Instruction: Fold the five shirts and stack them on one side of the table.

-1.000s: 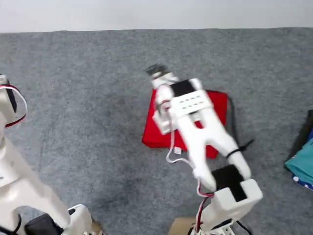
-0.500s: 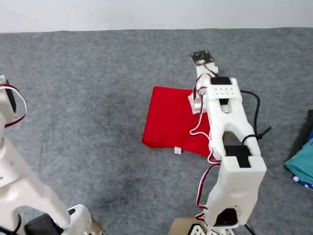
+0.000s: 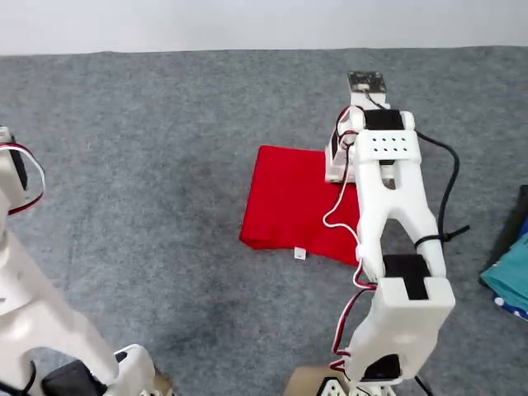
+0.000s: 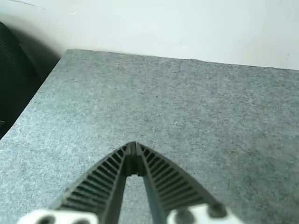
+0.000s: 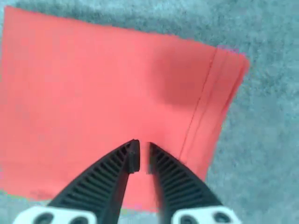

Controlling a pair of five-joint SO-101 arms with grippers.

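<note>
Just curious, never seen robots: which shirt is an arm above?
The red shirt, folded mid-table, with the right gripper over it. The teal shirt lies apart at the table's edge.

Shirt point(image 3: 289, 202): plain red, small white tag on one edge; a darker red seam line shows in the right wrist view.
Table point(image 3: 148, 165): grey, finely speckled.
Right arm point(image 3: 388, 206): white shell, black joint blocks.
Left arm point(image 3: 33, 313): white, black at the base.
Wires point(image 3: 325, 221): white and red.
Left claw point(image 4: 134, 150): black, ribbed, on a white mount.
Right claw point(image 5: 141, 153): black, ribbed.
Wall point(image 3: 247, 25): off-white.
Cloth point(image 3: 511, 276): teal.
</note>
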